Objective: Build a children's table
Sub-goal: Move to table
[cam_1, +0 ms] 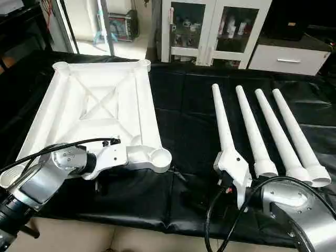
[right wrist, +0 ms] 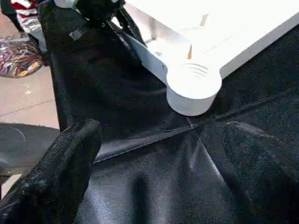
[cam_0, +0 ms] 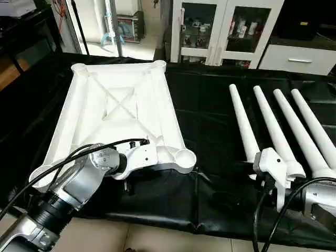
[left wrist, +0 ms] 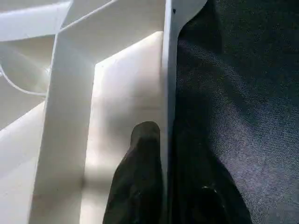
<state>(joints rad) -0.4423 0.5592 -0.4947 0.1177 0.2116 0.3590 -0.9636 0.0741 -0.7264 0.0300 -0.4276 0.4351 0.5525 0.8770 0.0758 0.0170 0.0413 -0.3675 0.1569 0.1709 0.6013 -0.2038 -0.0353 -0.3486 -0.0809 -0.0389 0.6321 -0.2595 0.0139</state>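
The white table top [cam_0: 121,105] lies underside up on the black cloth, its X ribs and round corner sockets showing. My left gripper [cam_0: 128,185] is at its near rim, left of the near right socket [cam_0: 185,157]. In the left wrist view one black finger [left wrist: 145,144] presses the inner face of the thin rim wall [left wrist: 167,84] and the other sits outside it, so the gripper is shut on the rim. Several white tapered legs [cam_0: 275,131] lie side by side to the right. My right gripper [right wrist: 159,177] hovers open over the cloth just before the legs' thick ends.
A black cloth [cam_0: 210,121] covers the work surface, and its near edge drops to a tiled floor [cam_0: 157,236]. A white glass-door cabinet [cam_0: 226,26] stands behind. The left arm's black cable [cam_0: 79,155] arcs over the top's near edge.
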